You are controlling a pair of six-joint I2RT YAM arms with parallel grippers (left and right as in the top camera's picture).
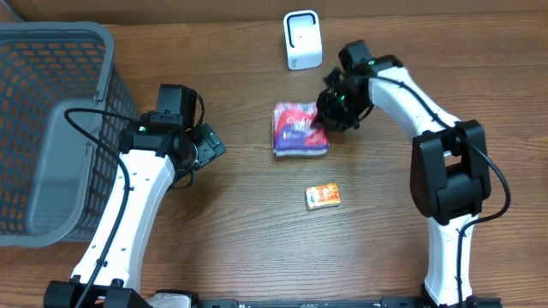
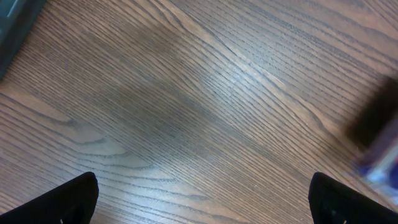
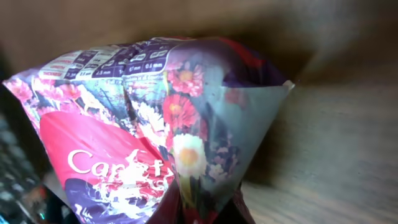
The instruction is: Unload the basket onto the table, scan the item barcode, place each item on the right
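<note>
The item, a purple and pink floral packet, is being lifted off the wooden table in the middle of the overhead view. My right gripper is at its right edge. In the right wrist view the packet fills the frame and my right gripper is shut on a pinched fold of its wrapper. No barcode shows on the packet. My left gripper hovers to the left of the packet, apart from it. It stands open over bare wood, and the packet is a blur at the right edge.
A white scanner stands at the back, just behind the packet. A small orange packet lies nearer the front. A grey mesh basket takes up the left side of the table.
</note>
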